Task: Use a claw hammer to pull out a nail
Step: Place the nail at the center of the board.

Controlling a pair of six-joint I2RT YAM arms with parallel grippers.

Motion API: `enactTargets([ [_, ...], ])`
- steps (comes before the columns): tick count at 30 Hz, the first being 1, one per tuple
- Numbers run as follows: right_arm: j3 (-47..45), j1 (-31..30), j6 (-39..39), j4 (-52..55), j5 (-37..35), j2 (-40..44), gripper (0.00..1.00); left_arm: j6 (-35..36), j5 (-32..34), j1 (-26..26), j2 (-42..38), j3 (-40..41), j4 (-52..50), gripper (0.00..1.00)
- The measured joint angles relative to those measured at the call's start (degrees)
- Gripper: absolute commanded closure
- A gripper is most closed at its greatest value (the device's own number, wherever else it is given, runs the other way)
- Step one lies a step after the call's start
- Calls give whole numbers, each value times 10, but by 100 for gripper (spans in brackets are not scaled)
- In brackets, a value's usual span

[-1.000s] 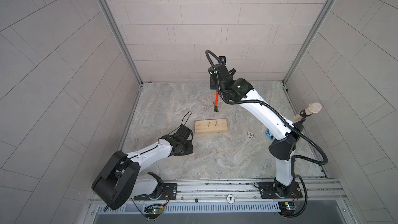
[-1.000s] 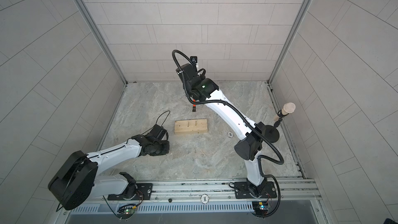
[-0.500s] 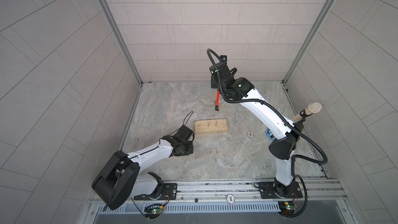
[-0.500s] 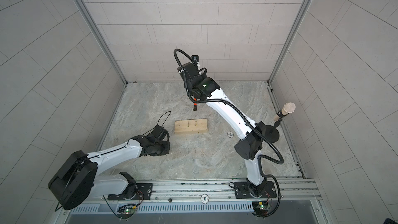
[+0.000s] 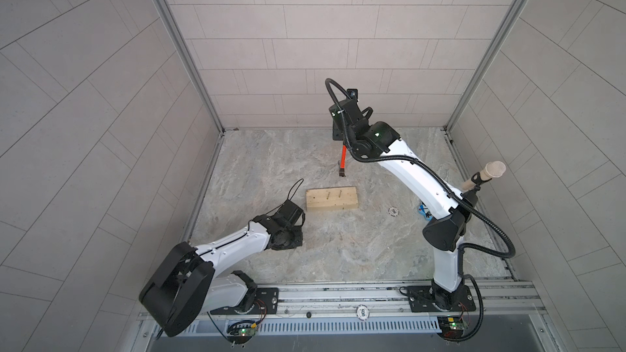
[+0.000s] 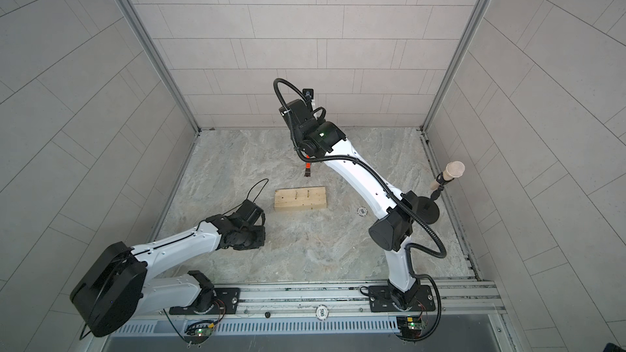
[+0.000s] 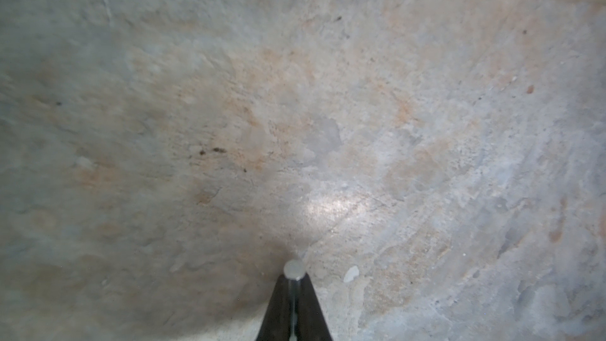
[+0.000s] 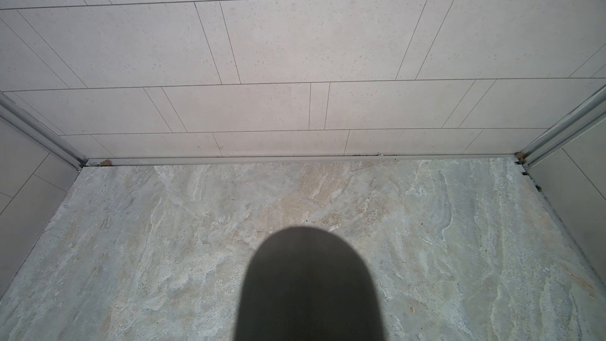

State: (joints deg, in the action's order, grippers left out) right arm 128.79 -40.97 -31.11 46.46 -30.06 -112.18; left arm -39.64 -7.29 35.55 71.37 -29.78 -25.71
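Right gripper (image 5: 342, 142) clamps claw hammer (image 5: 342, 159), head-down beyond wood block (image 5: 332, 199).
Left gripper (image 7: 294, 282) near block, closed, apparently pinching nail (image 7: 294, 268).

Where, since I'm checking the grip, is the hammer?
In both top views the hammer hangs from the right pincer, above the table, just beyond the wood block.

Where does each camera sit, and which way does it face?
Both top views: high above the front rail, looking down on the tabletop, wooden block and claw hammer; left arm and right arm show.
Left wrist: close over the tabletop, looking down past the shut left end effector, which pinches what looks like a nail; the block's edge is at the frame border.
Right wrist: raised, facing the back wall; only a dark rounded shape shows, unidentifiable.
Shared: top views and left wrist both show the block.
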Motion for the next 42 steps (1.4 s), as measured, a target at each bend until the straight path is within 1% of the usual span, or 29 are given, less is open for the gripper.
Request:
enactTargets([
  [4,0,0,0,0,0,0,100,0,0,0,2,-2,-1,84],
  [15,0,0,0,-4,0,-5,100,3,-2,1,14,-15,-14,79],
  [20,0,0,0,-5,0,-14,100,7,-1,1,16,-19,-20,73],
  [23,0,0,0,-5,0,-16,100,11,-1,1,16,-21,-27,66],
  [27,0,0,0,-6,0,-16,100,19,5,1,12,-25,-43,53],
  [33,0,0,-5,-9,0,-16,100,33,21,2,8,-30,-77,41],
  [37,0,0,-9,-9,0,-16,100,47,31,2,6,-51,-99,35],
  [42,0,0,-13,-7,-1,-16,100,78,45,2,6,-96,-115,23],
])
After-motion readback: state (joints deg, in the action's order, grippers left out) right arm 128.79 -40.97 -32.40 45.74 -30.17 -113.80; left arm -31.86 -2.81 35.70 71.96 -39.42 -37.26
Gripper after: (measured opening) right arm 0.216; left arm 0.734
